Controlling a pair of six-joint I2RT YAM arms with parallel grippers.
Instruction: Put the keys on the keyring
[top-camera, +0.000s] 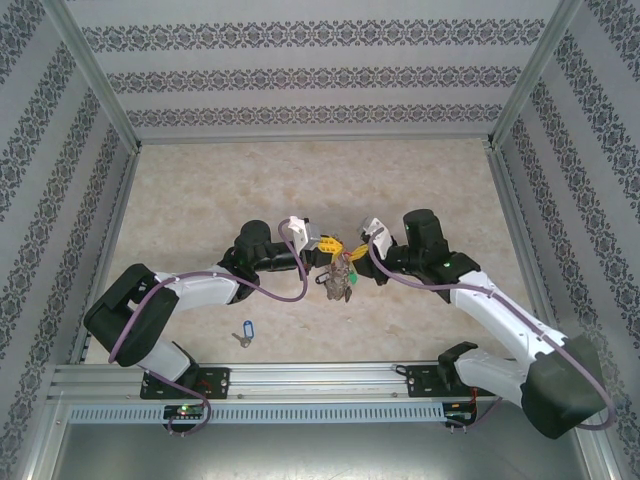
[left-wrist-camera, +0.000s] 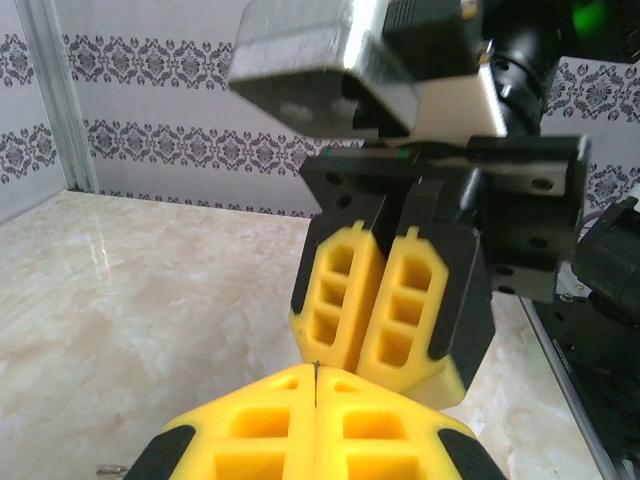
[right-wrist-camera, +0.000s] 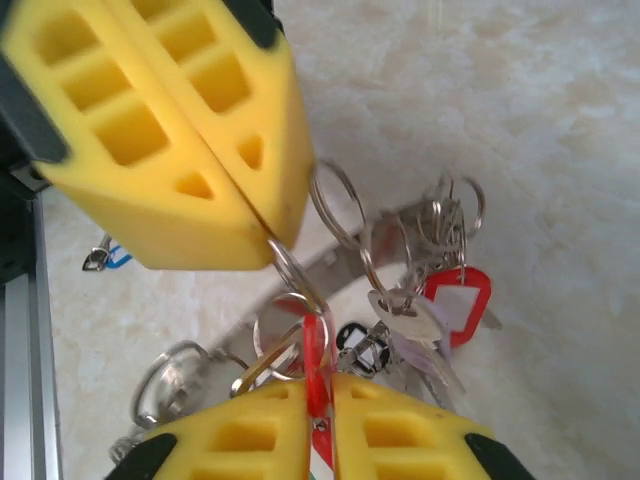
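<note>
Two robot arms met over the middle of a pale marble-patterned table (top-camera: 200, 190). Between them hung the keyring (top-camera: 338, 281), a grey metal band crowded with small keys and loops, lifted off the table.

The left gripper (right-wrist-camera: 267, 230) had its yellow fingers pressed together, pinching a small wire loop on the keyring right at their tips. The right gripper (right-wrist-camera: 318, 395) faced it almost tip to tip from just below, fingers clamped on the thin edge of the red key (right-wrist-camera: 316, 355), whose tag stood upright between them among the dangling rings.

The blue key (top-camera: 244, 334) lay flat on the table, well apart, near the left arm's base.
</note>
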